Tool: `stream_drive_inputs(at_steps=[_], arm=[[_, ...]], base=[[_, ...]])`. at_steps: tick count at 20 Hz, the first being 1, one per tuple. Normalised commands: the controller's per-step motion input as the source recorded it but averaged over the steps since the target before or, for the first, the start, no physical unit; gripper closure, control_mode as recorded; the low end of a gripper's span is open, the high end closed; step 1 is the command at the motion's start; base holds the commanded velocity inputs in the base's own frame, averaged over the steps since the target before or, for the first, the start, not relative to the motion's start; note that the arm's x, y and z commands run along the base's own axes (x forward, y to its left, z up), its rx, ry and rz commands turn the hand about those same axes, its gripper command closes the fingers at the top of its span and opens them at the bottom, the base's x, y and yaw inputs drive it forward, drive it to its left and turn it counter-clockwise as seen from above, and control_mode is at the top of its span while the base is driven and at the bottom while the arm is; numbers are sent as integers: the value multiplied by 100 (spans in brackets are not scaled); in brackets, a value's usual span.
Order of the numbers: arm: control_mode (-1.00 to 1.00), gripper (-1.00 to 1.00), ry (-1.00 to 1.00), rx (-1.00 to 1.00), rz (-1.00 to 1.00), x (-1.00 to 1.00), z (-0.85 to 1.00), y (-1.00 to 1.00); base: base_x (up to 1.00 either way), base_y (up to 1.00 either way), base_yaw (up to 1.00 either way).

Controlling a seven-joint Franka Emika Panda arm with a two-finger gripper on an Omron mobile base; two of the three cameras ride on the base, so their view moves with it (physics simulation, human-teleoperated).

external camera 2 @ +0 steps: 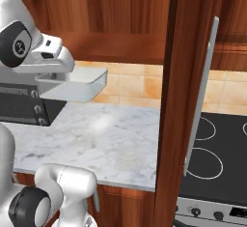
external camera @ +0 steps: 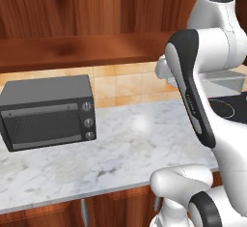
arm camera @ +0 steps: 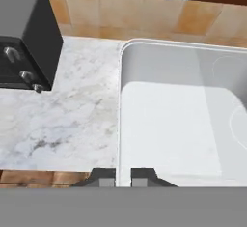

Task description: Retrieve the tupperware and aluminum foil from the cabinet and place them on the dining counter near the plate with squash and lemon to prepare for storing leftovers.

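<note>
My gripper (arm camera: 123,177) is pinched shut on the near wall of the tupperware (arm camera: 178,120), one fingertip on each side of its rim. The pale container stretches out ahead of my jaws, lifted clear in the air above the marble worktop (arm camera: 62,120). The dark microwave (arm camera: 26,37) sits below and off to one side, and the cabinet (external camera 2: 120,47) shelf lies beyond the container.

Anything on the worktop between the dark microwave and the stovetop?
No. Between the microwave and the stovetop the marble worktop is bare; the left base view shows it best. The tupperware hangs above it in the shut gripper.
</note>
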Motion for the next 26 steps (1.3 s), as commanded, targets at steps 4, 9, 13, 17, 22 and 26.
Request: stream_drive_inputs(at_steps=[4,9,13,17,22,26], arm=[[100,100,11,-1,0,-33,-8,5],[100,100,0,0,0,0,0,0],[100,100,0,0,0,0,0,0],[100,100,0,0,0,0,0,0],[100,100,0,0,0,0,0,0],[100,100,0,0,0,0,0,0]], base=[[-46,8,0],[-100,10,-4],[-100,0,-29],[-100,3,-38],[-100,5,-36],[-80,-3,-61]])
